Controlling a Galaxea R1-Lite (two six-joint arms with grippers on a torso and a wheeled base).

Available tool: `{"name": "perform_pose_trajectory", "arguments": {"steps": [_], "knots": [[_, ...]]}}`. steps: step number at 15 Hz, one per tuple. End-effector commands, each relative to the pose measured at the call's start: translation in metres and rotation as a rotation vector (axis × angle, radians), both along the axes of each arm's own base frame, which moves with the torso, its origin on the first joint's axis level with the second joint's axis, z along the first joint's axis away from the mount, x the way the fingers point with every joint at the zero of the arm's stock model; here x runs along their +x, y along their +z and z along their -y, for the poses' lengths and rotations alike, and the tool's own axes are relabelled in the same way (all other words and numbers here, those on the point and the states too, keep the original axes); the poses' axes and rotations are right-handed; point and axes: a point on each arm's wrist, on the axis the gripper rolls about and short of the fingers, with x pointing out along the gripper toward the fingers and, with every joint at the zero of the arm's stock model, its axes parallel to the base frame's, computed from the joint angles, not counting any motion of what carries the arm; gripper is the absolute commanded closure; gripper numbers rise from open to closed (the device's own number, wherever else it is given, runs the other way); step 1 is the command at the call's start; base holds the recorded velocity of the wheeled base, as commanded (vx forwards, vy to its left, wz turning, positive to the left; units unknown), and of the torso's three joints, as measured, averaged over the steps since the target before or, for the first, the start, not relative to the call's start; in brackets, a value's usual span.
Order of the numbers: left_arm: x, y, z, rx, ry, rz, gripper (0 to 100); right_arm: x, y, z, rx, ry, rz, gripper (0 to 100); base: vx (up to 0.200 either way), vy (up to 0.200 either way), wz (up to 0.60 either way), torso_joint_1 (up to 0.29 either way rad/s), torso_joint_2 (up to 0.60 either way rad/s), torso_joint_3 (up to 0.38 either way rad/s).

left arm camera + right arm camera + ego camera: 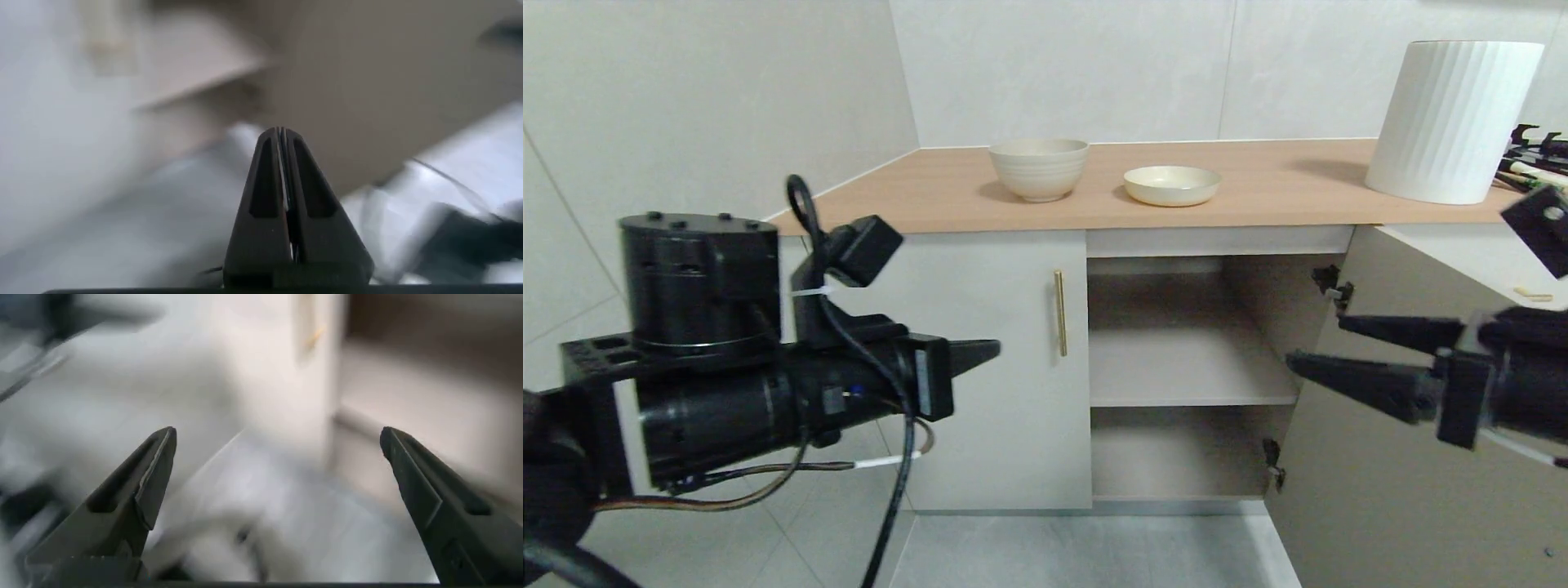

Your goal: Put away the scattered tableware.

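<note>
Head view gave me both pieces of tableware on the wooden surface [1282,184] that tops the cabinet [1217,242]. A ribbed cream bowl [1039,167] stood upright above the cabinet's shut left door [1013,441]. A shallow cream dish [1172,184] sat above the cabinet's open half, near the bowl but not touching it. The shut door carried a slim brass handle [1059,313] at its inner edge. Inside the open half I could see one pale shelf [1184,371] across the middle, and the swung-out door [1380,474] stood at the cabinet's right side. A tall white fluted canister [1454,121] stood on the surface past the cabinet's right end. Beyond it lay some dark-handled utensils [1531,159], too small for me to tell apart. Grey floor tiles [1078,547] ran in front of the cabinet.

My left gripper [988,353] hung in front of the cabinet's shut door, below the surface. Its fingers were pressed together with nothing between them, which the left wrist view confirmed. My right gripper [1315,340] hung in front of the swung-out door at about shelf height. Its fingers were spread wide apart and held nothing, as the right wrist view also showed. Both grippers were well apart from the bowl and the dish.
</note>
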Motion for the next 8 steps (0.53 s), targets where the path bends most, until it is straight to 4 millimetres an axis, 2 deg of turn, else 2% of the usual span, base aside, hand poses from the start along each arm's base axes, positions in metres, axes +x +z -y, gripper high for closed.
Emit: {"name": "perform_pose_trajectory", "arguments": {"steps": [1,2,3,8], "knots": [[-0.020,0.009,-0.035,-0.010,0.103,0.052,100,0.068,-0.008,-0.019,-0.041,-0.190,-0.024,0,0.000,0.000,0.00,0.000,0.00,0.000],[-0.019,0.009,-0.038,-0.011,0.120,0.055,100,0.075,-0.011,-0.020,-0.040,-0.220,-0.040,0,0.000,0.000,0.00,0.000,0.00,0.000],[-0.017,0.010,-0.044,-0.014,0.149,0.054,0,0.077,-0.014,-0.021,-0.023,-0.234,-0.066,0,0.000,0.000,0.00,0.000,0.00,0.000],[-0.003,0.019,-0.058,-0.089,0.247,0.069,0,0.059,-0.003,-0.013,-0.040,-0.299,-0.068,0,0.000,0.000,0.00,0.000,0.00,0.000]]}}
